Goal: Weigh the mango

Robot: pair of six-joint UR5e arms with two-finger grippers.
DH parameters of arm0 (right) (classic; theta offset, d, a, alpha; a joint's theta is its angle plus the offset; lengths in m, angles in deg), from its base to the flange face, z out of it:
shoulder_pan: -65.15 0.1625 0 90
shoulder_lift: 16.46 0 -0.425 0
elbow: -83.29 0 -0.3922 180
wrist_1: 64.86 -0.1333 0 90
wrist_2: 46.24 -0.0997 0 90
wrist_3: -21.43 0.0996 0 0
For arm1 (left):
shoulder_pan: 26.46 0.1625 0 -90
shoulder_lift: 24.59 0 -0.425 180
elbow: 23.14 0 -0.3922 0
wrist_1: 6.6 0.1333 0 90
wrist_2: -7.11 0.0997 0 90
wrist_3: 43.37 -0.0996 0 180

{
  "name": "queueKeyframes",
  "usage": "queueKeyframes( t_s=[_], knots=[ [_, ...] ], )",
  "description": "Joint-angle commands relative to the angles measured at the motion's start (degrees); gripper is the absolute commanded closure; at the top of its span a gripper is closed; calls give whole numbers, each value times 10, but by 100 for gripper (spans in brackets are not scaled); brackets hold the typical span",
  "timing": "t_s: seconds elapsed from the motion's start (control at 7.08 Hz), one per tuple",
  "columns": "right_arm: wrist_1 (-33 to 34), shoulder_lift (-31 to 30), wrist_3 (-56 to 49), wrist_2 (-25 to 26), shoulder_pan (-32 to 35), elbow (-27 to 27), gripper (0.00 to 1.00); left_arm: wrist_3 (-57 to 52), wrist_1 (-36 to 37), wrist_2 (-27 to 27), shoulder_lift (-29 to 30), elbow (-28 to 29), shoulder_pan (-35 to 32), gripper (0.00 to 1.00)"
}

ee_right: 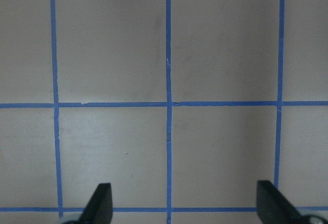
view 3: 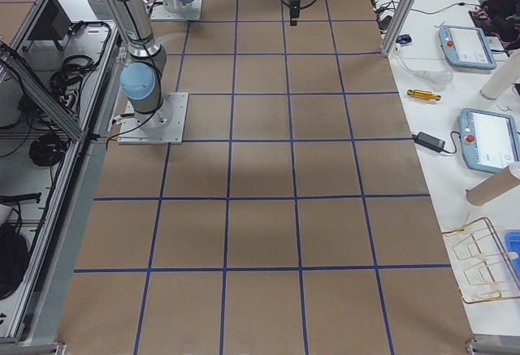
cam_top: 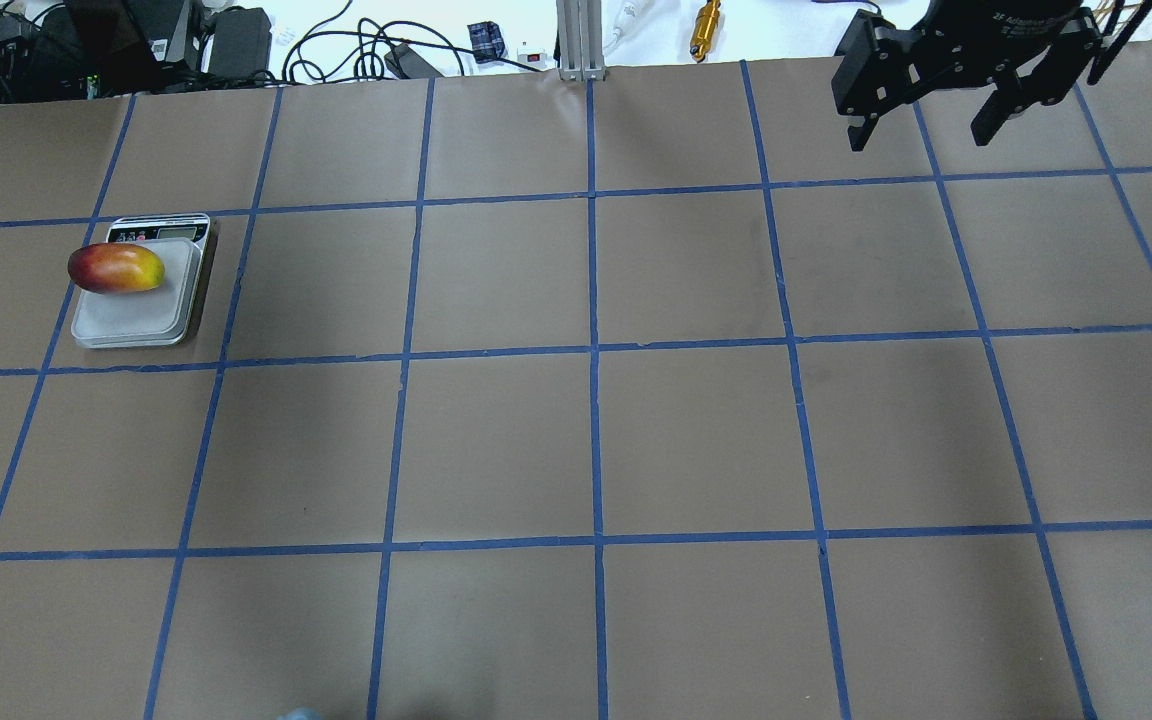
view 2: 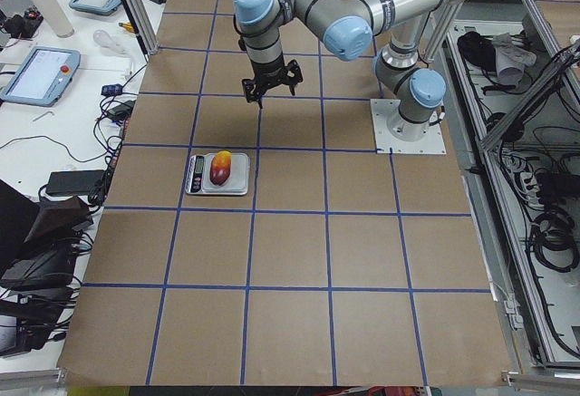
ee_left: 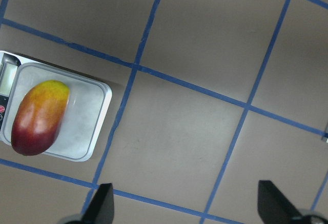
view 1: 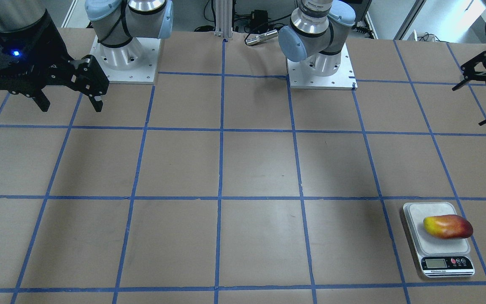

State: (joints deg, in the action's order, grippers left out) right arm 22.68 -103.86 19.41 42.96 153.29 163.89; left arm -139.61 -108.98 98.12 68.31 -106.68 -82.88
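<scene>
Leave mango [view 1: 448,226] lying on scale [view 1: 420,214] (by its screen [view 1: 436,264] end). Move left gripper [ee_left: 187,206] back & hold right gripper [view 1: 71,106], both wide open, empty, well away from scale; wait for steady no.

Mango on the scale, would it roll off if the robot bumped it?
It probably could: the mango is rounded and lies right at the edge of the scale. Its glossy skin looks slippery, so a grip might slide.

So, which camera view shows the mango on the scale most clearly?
The left wrist-mounted view: the mango is largest there, lying on the scale platform. The front-facing and overhead views show it whole but smaller, the exterior left view tiny. The exterior right and right wrist-mounted views miss it.
</scene>
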Motion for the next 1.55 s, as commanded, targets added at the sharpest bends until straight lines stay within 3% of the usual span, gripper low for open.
queueKeyframes(
  t_s=[0.0, 0.85, 1.13, 1.41],
  knots=[
    [0, -1, 0, -1, 0, 0, 0, 183, -18, -20, -39, -14, -16, 0],
    [0, -1, 0, -1, 0, 0, 0, 730, -9, -16, -40, -14, -302, 0],
    [0, 0, 0, 0, 0, 0, 0, 870, 35, -16, -36, -20, -340, 0],
    [0, -1, 0, 0, 0, 0, 0, 896, 116, -15, -20, -16, -340, 0]
  ],
)
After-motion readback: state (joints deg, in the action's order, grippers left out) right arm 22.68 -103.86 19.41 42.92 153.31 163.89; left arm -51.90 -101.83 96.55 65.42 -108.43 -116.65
